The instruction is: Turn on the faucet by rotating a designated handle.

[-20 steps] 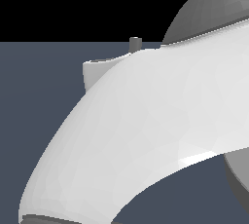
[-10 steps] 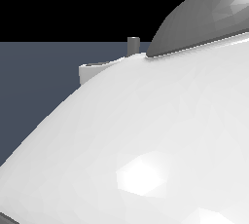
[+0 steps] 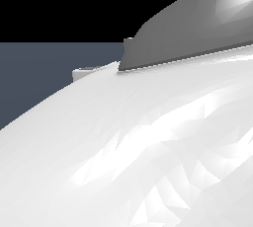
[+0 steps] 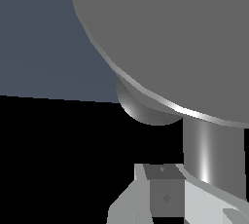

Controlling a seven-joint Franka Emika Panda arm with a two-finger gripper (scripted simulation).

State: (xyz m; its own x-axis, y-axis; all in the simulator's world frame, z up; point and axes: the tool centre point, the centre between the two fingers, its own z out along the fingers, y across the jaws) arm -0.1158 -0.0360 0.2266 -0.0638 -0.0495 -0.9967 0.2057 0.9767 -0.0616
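Matte grey faucet (image 4: 170, 33) body fills the wrist view, very close to the camera; its shiny handle (image 4: 213, 152) projects from it, touching or just beside the gripper (image 4: 168, 194). You cannot tell whether the jaws are apart or together. The exterior view is blocked by the white arm (image 3: 123, 162). Advise you push the rod near its tip, steadily, sweeping round the cylinder's axis.

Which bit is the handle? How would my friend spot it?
In the wrist view, the big flat grey faucet fills most of the picture. A straight rod sticks out from its bright rim: that is the handle. It is thin and shiny with a white streak, unlike the dull, dark, round base beside it.
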